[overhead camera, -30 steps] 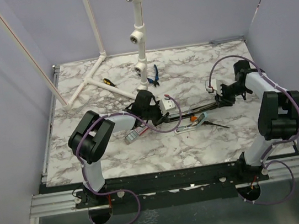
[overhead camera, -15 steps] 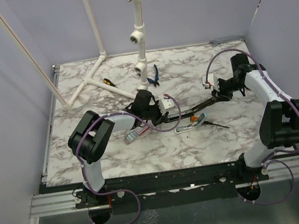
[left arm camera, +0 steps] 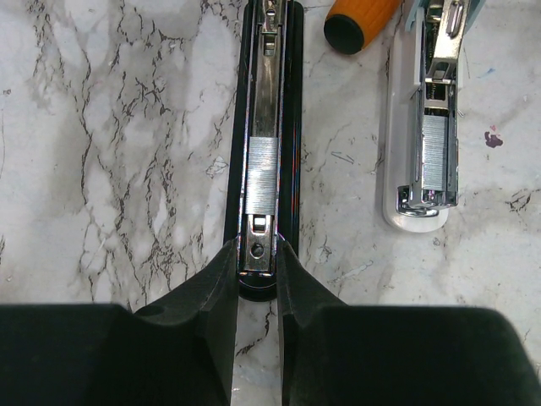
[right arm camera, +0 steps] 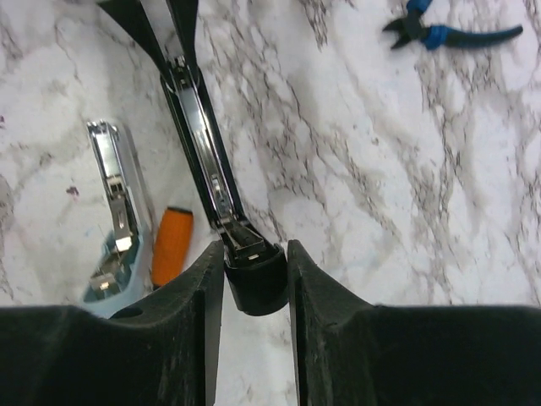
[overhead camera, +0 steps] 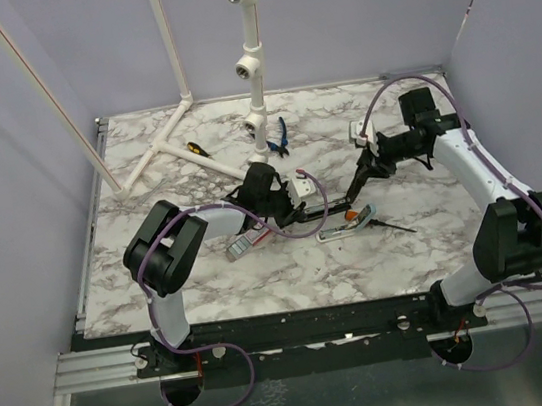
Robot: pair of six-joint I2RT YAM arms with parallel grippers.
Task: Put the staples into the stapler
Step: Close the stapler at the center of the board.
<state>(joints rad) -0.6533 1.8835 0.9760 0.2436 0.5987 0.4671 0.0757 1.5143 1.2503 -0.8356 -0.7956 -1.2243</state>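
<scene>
Marble table (overhead camera: 147, 185), open stapler (left arm camera: 265, 93), staples (left arm camera: 262, 173) inside

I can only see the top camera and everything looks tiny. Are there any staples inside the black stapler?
Observer: Yes. The left wrist camera shows a silvery strip of staples lying in the metal channel of the black stapler.
Operator: Is the left gripper holding it?
Observer: Yes. The left gripper pinches the near end of the base, one finger on each side.
Operator: What has the right one got?
Observer: The right gripper is shut on the black end of the stapler's top arm, which is opened away from the base.
</scene>
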